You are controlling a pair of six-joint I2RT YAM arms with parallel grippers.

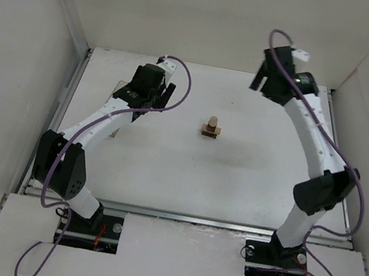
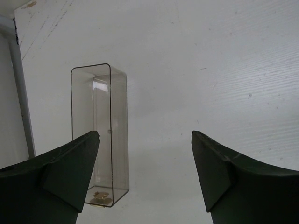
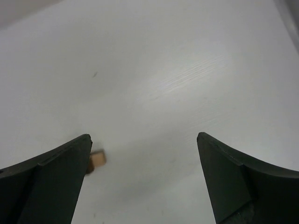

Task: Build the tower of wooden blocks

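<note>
The wood block tower [image 1: 210, 128] stands in the middle of the table: a pale beige cylinder on a tan slab with dark brown pieces under it. In the right wrist view only a tan block corner [image 3: 97, 159] shows beside my left finger. My left gripper [image 1: 159, 99] is open and empty, left of the tower; in its wrist view [image 2: 145, 135] nothing is held between the fingers. My right gripper [image 1: 259, 80] is open and empty, raised at the back right of the tower; its wrist view [image 3: 144, 137] shows bare table between the fingers.
A clear plastic rectangular box [image 2: 100, 135] lies on the table by my left finger, with a small brass-coloured piece [image 2: 101, 199] at its near end. In the top view the box [image 1: 118, 106] is partly under the left arm. White walls enclose the table.
</note>
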